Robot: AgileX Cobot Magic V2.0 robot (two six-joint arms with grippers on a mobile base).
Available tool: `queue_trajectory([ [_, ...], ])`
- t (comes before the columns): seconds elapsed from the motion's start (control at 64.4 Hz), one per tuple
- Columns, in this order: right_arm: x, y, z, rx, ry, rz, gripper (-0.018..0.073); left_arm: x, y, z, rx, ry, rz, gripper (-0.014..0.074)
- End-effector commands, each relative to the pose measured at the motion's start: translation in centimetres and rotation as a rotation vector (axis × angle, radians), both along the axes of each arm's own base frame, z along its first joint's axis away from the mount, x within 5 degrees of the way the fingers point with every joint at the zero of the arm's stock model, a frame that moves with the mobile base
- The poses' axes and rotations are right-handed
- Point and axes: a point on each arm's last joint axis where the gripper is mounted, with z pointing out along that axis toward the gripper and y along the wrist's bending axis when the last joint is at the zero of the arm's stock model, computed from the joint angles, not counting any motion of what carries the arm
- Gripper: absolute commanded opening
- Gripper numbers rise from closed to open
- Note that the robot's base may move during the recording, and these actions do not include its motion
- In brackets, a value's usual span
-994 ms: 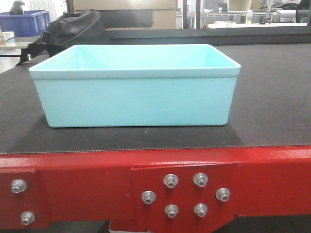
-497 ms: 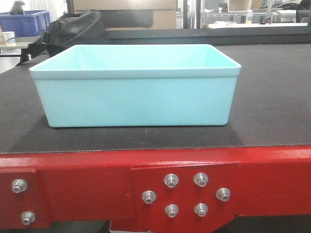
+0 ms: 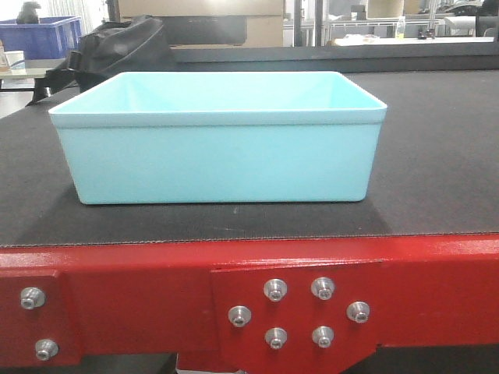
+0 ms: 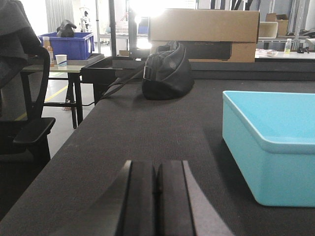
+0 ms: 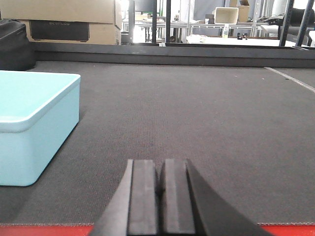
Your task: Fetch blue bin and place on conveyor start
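Observation:
The pale turquoise blue bin [image 3: 221, 140] rests upright on the dark fabric belt of the conveyor start [image 3: 437, 156], just behind the red metal frame [image 3: 140, 288]. It is empty inside. My left gripper [image 4: 157, 169] hovers low over the belt to the left of the blue bin [image 4: 275, 142], shut with nothing between its fingers. Over the belt's front edge, to the right of the blue bin [image 5: 34, 123], my right gripper [image 5: 161, 169] is also shut and empty. Neither gripper touches the bin.
A black bag [image 4: 167, 73] lies on the belt behind the bin to the left. Cardboard boxes [image 4: 204, 27] stand at the back. A dark blue crate [image 4: 69, 44] sits on a side table, with an office chair [image 4: 24, 118] at the left.
The view has crept very slightly; the bin stays put on the belt.

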Motion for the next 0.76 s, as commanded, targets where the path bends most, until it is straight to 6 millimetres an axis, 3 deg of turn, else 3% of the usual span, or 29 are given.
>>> queue_trajectory([
  [0.0, -0.03, -0.02, 0.24, -0.002, -0.026, -0.004, -0.0166, -0.05, -0.05, 0.11, 0.029, -0.020, -0.007, -0.0111],
  [0.746, -0.03, -0.02, 0.24, -0.002, -0.026, -0.004, -0.0166, -0.06, -0.06, 0.19, 0.032, -0.028, -0.008, -0.0111],
])
